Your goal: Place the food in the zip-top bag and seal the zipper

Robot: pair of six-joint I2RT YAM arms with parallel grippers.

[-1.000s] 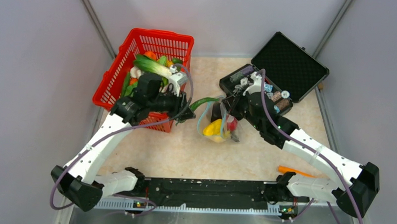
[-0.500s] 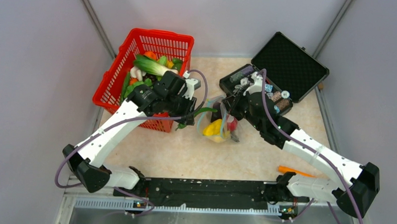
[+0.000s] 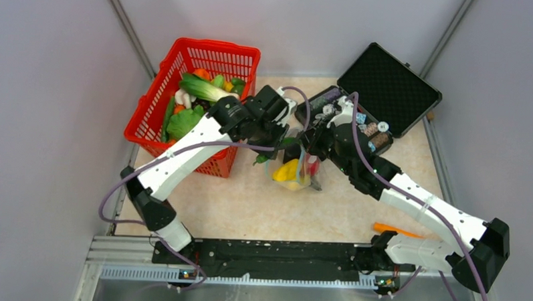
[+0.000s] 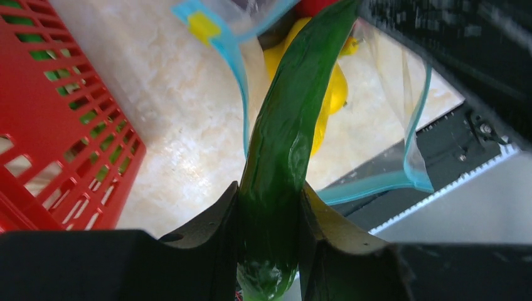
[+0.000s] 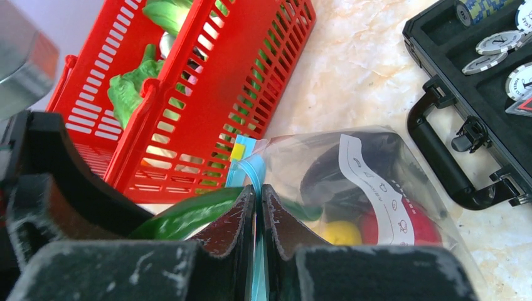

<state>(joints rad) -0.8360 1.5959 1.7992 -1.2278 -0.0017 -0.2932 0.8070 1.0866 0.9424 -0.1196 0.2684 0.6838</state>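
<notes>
Cucumber (image 4: 282,144), clamped by outstretched left gripper (image 4: 270,204), pokes into bag (image 4: 392,72).

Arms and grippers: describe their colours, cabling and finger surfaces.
The left arm and right arm have white links with black joint housings. A purple cable loops along each. The fingers are matte black, the right ones flecked white.

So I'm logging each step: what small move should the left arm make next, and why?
Probably ease the cucumber deeper into the bag before letting go: the left gripper clamps its base, its tip just past the zipper the right gripper pinches.
</notes>
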